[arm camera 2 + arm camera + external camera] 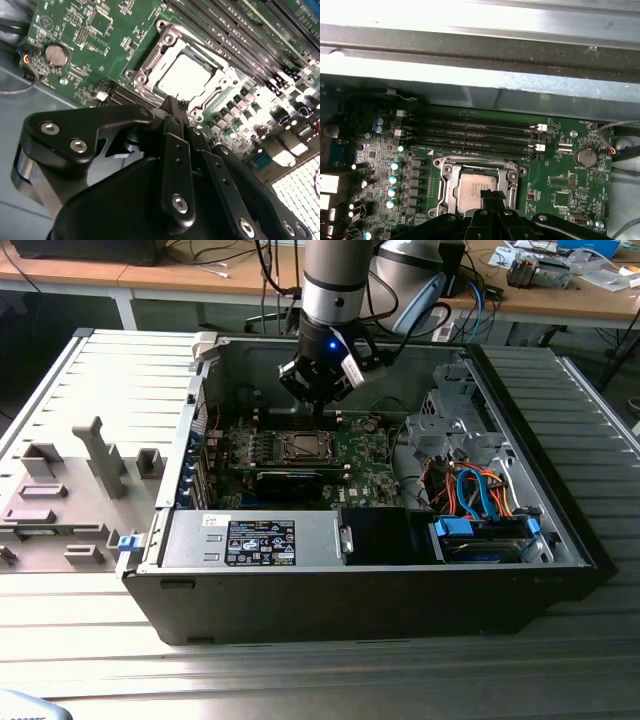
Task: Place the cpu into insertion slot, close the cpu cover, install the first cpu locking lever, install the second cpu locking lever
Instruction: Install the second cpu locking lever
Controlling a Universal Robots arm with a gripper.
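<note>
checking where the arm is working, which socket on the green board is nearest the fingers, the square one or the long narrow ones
The square insertion slot with the cpu in it; the fingers sit at its edge, while the narrow parallel slots lie farther off.

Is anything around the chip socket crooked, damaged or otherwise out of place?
Nothing stands out. The chip lies flat and square inside the socket's metal frame, and the green board shows no damage. The pincer sits at the chip's edge.

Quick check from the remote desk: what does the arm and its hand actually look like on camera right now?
The arm is a silver-grey cylinder with a black band and a blue light glowing near its wrist. Dark cables hang beside it. The hand is black, built from flat linkage bars joined by silver screws, with narrow black fingers.
</note>
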